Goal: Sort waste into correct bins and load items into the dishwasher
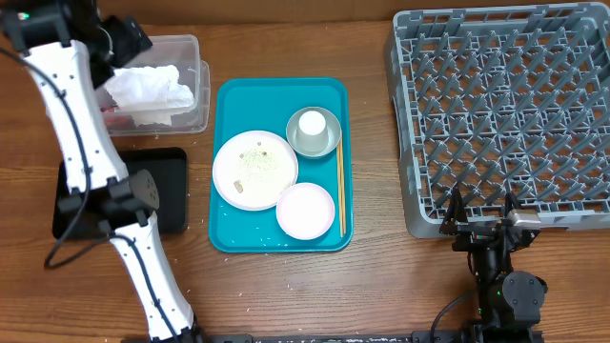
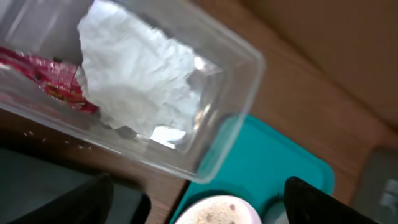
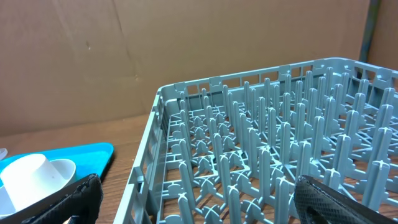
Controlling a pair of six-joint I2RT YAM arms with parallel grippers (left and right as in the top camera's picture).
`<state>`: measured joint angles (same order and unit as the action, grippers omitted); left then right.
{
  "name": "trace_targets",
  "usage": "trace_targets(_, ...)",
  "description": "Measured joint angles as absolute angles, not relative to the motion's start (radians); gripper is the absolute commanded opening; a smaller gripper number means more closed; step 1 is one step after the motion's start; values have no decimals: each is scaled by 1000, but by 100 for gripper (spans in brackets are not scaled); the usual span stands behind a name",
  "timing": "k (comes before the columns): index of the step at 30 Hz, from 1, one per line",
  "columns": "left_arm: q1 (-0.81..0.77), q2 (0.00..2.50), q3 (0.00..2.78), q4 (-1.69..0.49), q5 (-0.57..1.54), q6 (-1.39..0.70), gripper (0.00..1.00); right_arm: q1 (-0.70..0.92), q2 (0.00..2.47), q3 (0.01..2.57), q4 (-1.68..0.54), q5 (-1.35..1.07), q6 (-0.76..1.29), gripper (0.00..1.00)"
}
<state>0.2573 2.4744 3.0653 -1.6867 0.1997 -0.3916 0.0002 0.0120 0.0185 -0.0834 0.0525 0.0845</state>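
the left gripper (image 2: 198,186) hangs spread and empty over the clear tub (image 1: 191,57) at the table's (image 1: 381,286) far left corner. the crumpled napkin (image 1: 148,88) and red sauce packet (image 2: 50,84) lie inside the tub. the left arm hides part of the black tray (image 1: 172,191) just nearer. mid-table, the teal tray (image 1: 238,105) holds a rice-flecked large plate (image 1: 254,169), small plate (image 1: 306,211), cup (image 1: 312,124) in the bowl (image 1: 329,141), and chopsticks (image 1: 340,186) along its right edge. the right gripper (image 1: 481,202) gapes empty at the dish rack's (image 1: 505,105) near edge.

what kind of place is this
Probably a robot test bench staged as a dish-clearing station: a wooden table, a grey dish rack, a teal serving tray and a cardboard backdrop.
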Motion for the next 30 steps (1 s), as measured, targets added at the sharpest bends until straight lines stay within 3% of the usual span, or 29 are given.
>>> trace_targets(6,229,2234,3085,-1686,276,-334,100,1,12,19,-83,52,84,100)
trace_targets(10,174,2082,3047,-1683,315,-306,100,1,12,19,-83,53,84,100)
trace_targets(14,94,1913,2833,-1686,293,-298,100,1,12,19,-83,52,84,100)
trace_targets(19,13,1754,2546,-1689,77,-317,100,1,12,19,-83,53,84,100)
trace_targets(23,75,1707,2424,-1692,-78,-365,100,1,12,19,-83,53,84,100)
trace_targets(30,307,1707,2348,-1690,-173,-420,100,1,12,19,-83,52,85,100)
